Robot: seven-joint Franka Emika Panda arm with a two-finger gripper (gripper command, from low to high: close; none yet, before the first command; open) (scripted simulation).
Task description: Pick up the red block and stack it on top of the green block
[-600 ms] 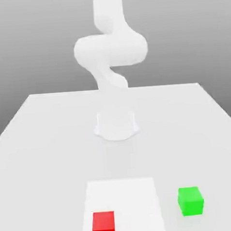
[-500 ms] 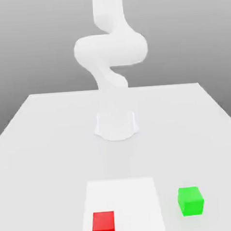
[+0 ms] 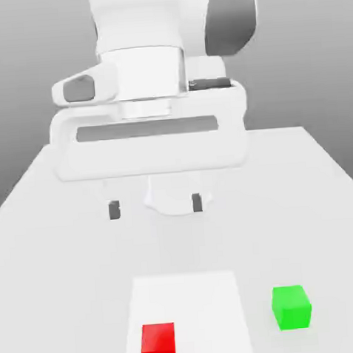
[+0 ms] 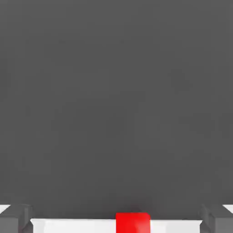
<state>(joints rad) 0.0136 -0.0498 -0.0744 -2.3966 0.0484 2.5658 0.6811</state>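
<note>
The red block [image 3: 158, 345] sits at the near edge of the table, on the left corner of a brighter white square patch [image 3: 189, 297]. The green block [image 3: 292, 306] rests on the table to the exterior view's right of that patch, apart from the red one. My gripper [image 3: 155, 205] hangs high over the middle of the table, well behind both blocks, open with its two dark fingertips [image 3: 114, 209] spread wide and nothing between them. In the hand view the red block [image 4: 132, 222] shows between the two fingertips [image 4: 16, 218].
The white table [image 3: 58, 240] spreads wide around the blocks. The arm's round base [image 3: 178, 201] stands at the table's middle, behind the gripper. The big white hand body [image 3: 149, 140] hides part of the far table.
The arm has swung forward and down: the hand with its spread fingers now fills the upper middle of the exterior view. Both blocks lie where they were.
</note>
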